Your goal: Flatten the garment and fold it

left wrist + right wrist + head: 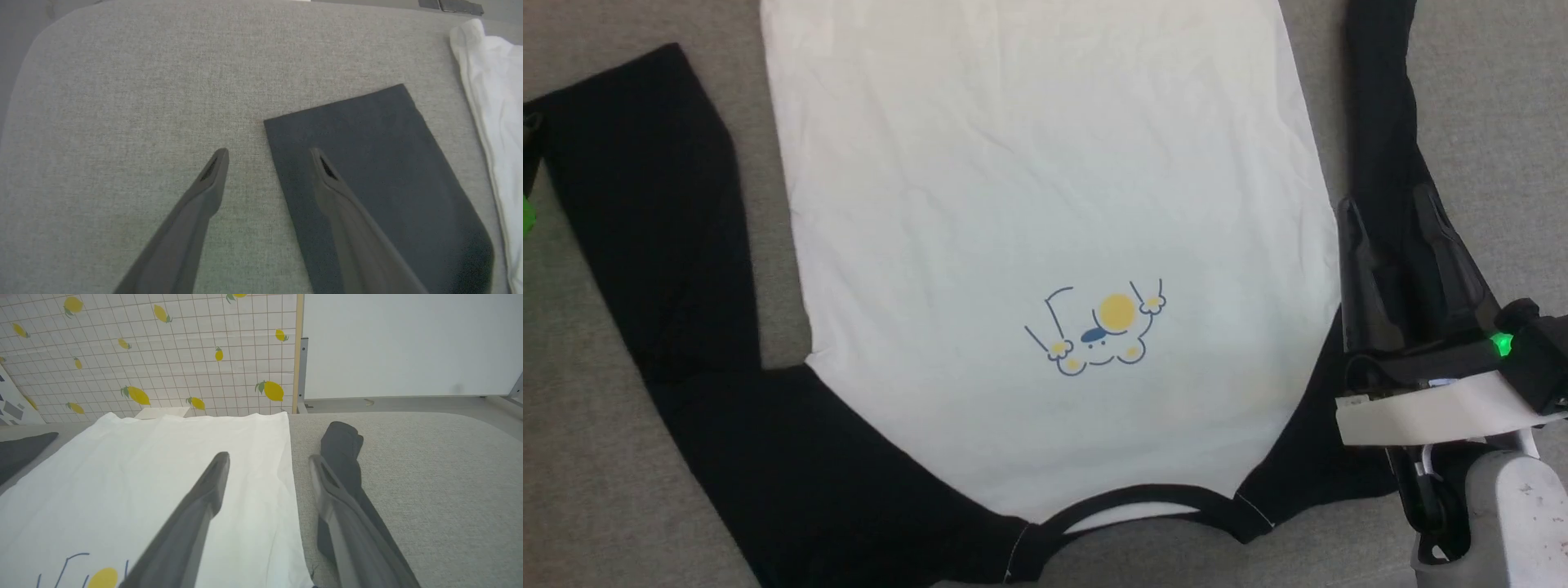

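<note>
Garment (1045, 163): flat.
Left gripper (268, 152): jaws apart, astride cuff (367, 163) edge.
Right gripper (1386, 200): jaws apart, over right sleeve (1380, 82).
Step, likely: sleeve fold; next needs lowering, pinching.

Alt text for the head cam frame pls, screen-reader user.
A white T-shirt with black sleeves lies spread flat, print up, on a grey fabric surface, with its collar nearest the robot. A small yellow-and-blue cartoon print sits mid-chest. The right gripper, open, is at lower right over the black sleeve on that side.
</note>
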{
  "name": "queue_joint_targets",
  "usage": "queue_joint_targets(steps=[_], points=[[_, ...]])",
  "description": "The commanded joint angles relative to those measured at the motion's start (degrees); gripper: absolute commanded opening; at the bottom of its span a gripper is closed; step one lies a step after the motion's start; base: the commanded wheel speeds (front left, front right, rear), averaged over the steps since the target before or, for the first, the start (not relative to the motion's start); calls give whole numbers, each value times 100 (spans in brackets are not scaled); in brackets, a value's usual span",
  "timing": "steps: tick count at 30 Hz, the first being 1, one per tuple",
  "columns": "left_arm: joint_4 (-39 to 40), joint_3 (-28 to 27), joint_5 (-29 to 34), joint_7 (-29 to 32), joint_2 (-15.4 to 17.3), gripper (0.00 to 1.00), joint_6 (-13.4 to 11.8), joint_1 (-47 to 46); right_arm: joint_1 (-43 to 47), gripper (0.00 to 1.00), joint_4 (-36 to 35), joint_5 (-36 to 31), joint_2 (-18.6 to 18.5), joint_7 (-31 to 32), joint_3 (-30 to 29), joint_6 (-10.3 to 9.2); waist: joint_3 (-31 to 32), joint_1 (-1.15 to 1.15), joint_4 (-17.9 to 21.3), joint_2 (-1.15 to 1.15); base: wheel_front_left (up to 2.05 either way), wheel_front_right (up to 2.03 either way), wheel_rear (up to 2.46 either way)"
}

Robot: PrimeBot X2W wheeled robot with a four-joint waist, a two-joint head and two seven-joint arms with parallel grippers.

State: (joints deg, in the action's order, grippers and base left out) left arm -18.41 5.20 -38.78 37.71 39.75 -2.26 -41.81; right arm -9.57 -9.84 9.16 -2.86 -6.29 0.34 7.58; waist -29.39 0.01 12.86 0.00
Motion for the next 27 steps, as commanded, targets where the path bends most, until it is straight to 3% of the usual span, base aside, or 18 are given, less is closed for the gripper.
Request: queue_joint_targets(steps=[1, 15, 16, 17, 18, 27], points=[[33, -5, -70, 103, 64, 100, -67, -107, -122, 100, -23, 41, -2, -58, 23, -9, -200, -1, 171, 0, 0, 0, 0], [238, 29, -29, 793, 205, 100, -666, -11, -268, 100, -68, 85, -2, -134, 208, -9, -412, -1, 357, 0, 0, 0, 0], [248, 32, -34, 830, 214, 81, -685, 6, -268, 100, -65, 92, -2, -134, 212, -9, -418, -1, 362, 0, 0, 0, 0], [270, 37, -54, 867, 214, 15, -687, 28, -267, 100, -61, 98, -2, -138, 213, -9, -425, -1, 364, 0, 0, 0, 0], [294, 35, -77, 875, 205, 0, -681, 43, -265, 100, -53, 110, -2, -139, 211, -9, -430, -1, 363, 0, 0, 0, 0], [357, -80, 64, -28, 154, 0, -550, 108, -255, 100, 19, 83, -2, -90, 115, -9, -151, -1, 146, 0, 0, 0, 0]])
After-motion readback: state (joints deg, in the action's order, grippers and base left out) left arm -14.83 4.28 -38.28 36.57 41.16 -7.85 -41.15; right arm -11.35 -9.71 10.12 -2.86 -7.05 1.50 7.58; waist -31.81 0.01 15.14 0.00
